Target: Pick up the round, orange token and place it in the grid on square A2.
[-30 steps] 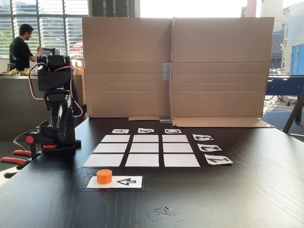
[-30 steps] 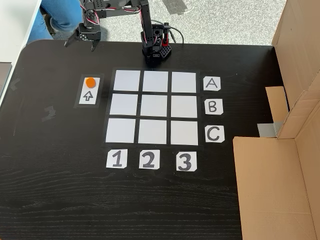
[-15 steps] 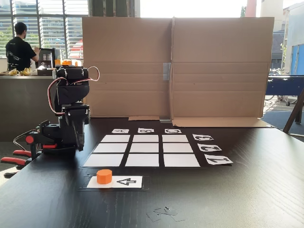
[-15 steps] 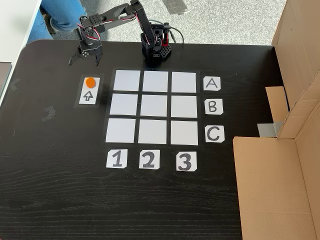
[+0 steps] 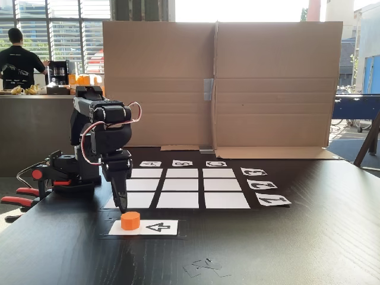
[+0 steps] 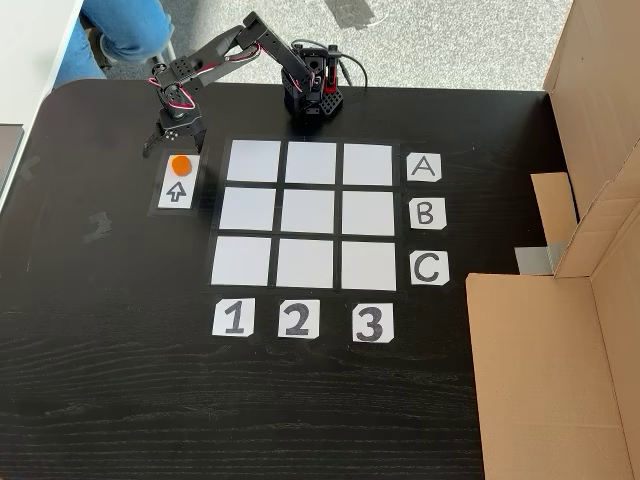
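We're at the approach: our tool (image 6: 171,150) hangs just above the round, orange token (image 6: 180,165), fingers pointing down, not yet touching it. From the high fixed view the fingers look spread to either side of the token's far edge, with nothing between them. The token (image 5: 130,220) sits on the white arrow card (image 6: 178,181), just beside the grid (image 6: 310,213) on the dark surface (image 6: 120,380). Next we judge a short drop so the fingers straddle the token, then a squeeze and a lift. After that comes the carry to square A2 (image 6: 311,163), the middle cell in the row beside the A card (image 6: 423,167). The token is small, so centring matters.
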